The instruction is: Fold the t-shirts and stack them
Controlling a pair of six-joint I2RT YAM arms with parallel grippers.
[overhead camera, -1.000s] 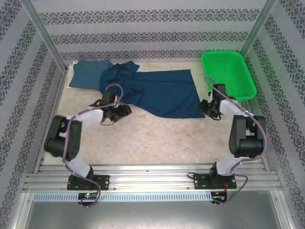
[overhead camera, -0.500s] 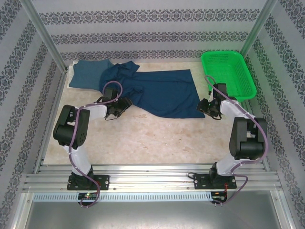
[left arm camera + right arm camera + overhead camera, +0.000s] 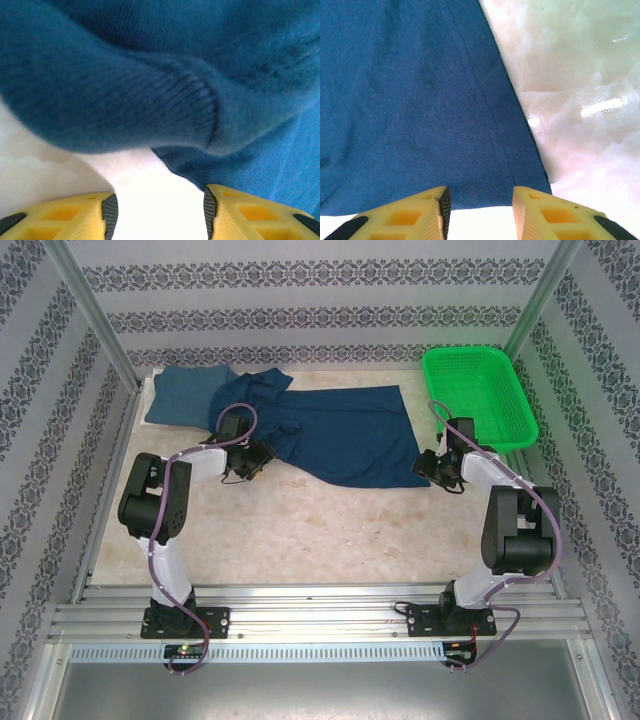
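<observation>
Mid-table toward the back: dark navy t-shirt (image 3: 345, 435) spread out, bunched at its left end; lighter teal t-shirt (image 3: 180, 395) flat in the far left corner, navy one overlapping its right edge; green basket (image 3: 478, 395) far right. Left gripper (image 3: 250, 462) at the bunched end; its 2 fingers (image 3: 75, 217) apart, bare table (image 3: 150, 190) between them, ribbed fold just ahead, nothing clamped. Right gripper (image 3: 433, 468) at the navy shirt's near right corner; its fingers (image 3: 410, 215) apart, hem edge at the tips, no grip.

Cameras around the navy t-shirt (image 3: 345, 435)
Overhead is looking down from afar; wrist cameras are facing its opposite edges closely.
</observation>
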